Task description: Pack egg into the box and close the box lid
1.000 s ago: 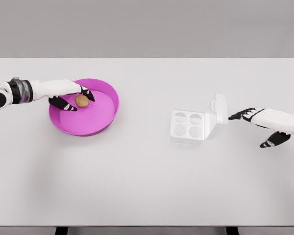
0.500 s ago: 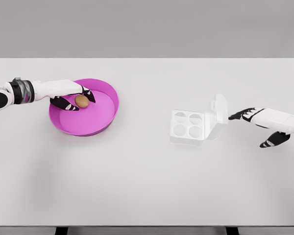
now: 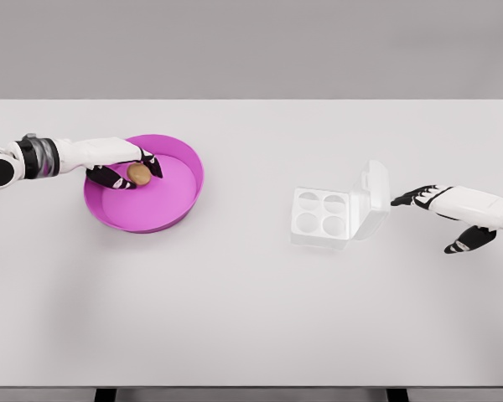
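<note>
A brown egg [image 3: 138, 172] lies inside a magenta bowl [image 3: 172, 205] on the left of the white table. My left hand [image 3: 132, 170] reaches over the bowl's rim and its dark fingers are curled around the egg. At centre right sits a white egg box [image 3: 321, 215] with its wells bare and its lid [image 3: 371, 198] standing up on the right side. To the right of the lid, my right hand [image 3: 440, 219] hovers with fingers spread, its fingertips a short gap from the lid.
The white table [image 3: 235, 318] stretches across the whole view, with its front edge near the bottom of the picture. Between the bowl and the box there is only bare tabletop.
The left hand's fingers have closed tighter on the egg, thumb drawn in. The right hand has hardly moved.
</note>
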Available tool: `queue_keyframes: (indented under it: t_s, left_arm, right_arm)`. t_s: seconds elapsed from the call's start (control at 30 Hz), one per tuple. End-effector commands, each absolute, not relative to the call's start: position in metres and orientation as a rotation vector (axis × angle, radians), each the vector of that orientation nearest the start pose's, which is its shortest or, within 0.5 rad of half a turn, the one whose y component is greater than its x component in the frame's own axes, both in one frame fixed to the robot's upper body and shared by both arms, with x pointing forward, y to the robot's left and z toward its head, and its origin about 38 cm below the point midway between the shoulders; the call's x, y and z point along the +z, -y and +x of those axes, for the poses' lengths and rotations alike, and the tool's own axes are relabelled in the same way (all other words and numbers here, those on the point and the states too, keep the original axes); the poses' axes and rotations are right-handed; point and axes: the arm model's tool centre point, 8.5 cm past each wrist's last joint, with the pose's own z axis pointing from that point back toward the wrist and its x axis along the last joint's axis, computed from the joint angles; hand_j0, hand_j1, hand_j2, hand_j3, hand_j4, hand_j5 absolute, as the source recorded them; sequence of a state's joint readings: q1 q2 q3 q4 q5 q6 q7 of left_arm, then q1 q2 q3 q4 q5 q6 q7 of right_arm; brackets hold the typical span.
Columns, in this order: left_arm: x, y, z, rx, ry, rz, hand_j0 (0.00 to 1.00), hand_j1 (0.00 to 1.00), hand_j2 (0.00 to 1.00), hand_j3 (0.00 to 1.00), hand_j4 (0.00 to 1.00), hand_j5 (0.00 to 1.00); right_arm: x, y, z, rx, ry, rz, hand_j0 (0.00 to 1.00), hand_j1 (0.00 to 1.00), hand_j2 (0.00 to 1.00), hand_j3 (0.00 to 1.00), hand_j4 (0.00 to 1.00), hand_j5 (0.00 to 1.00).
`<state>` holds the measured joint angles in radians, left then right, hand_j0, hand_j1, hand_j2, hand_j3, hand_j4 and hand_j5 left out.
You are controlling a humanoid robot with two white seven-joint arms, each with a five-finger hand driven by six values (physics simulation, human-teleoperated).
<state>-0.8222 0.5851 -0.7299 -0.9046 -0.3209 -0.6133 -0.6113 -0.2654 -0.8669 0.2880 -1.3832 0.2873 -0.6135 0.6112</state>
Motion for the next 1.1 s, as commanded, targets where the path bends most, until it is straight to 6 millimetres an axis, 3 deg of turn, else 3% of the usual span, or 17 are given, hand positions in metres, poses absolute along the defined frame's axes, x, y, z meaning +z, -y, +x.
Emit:
queue_keyframes:
  t_s: [0.0, 0.2, 0.4, 0.73, 0.83, 1.07]
  left_arm:
    - [0.152, -0.309, 0.502, -1.864, 1.225, 0.214, 0.6, 0.6, 0.6, 0.6, 0.6, 0.6]
    - [0.151, -0.309, 0.502, -1.862, 1.226, 0.213, 0.49, 0.49, 0.49, 0.49, 0.49, 0.49]
    - [0.154, -0.31, 0.502, -1.851, 1.239, 0.212, 0.44, 0.44, 0.44, 0.44, 0.44, 0.44]
    - [0.158, -0.307, 0.503, -1.854, 1.258, 0.213, 0.41, 0.41, 0.41, 0.41, 0.41, 0.41]
    - [0.168, -0.294, 0.5, -1.885, 1.301, 0.207, 0.4, 0.4, 0.4, 0.4, 0.4, 0.4]
    - [0.18, -0.286, 0.498, -1.898, 1.354, 0.217, 0.39, 0.39, 0.39, 0.39, 0.39, 0.39]
  right_arm:
    - [0.153, 0.398, 0.381, 1.804, 1.259, -0.279, 1.0, 1.0, 1.0, 1.0, 1.0, 1.0]
    - [0.153, 0.398, 0.381, 1.803, 1.261, -0.28, 1.0, 1.0, 1.0, 1.0, 1.0, 1.0]
    - [0.153, 0.398, 0.381, 1.803, 1.261, -0.28, 1.0, 1.0, 1.0, 1.0, 1.0, 1.0]
    - [0.154, 0.399, 0.381, 1.799, 1.263, -0.285, 1.0, 1.0, 1.0, 1.0, 1.0, 1.0]
    - [0.154, 0.399, 0.381, 1.799, 1.262, -0.283, 1.0, 1.0, 1.0, 1.0, 1.0, 1.0]
    - [0.154, 0.399, 0.381, 1.799, 1.262, -0.283, 1.0, 1.0, 1.0, 1.0, 1.0, 1.0]
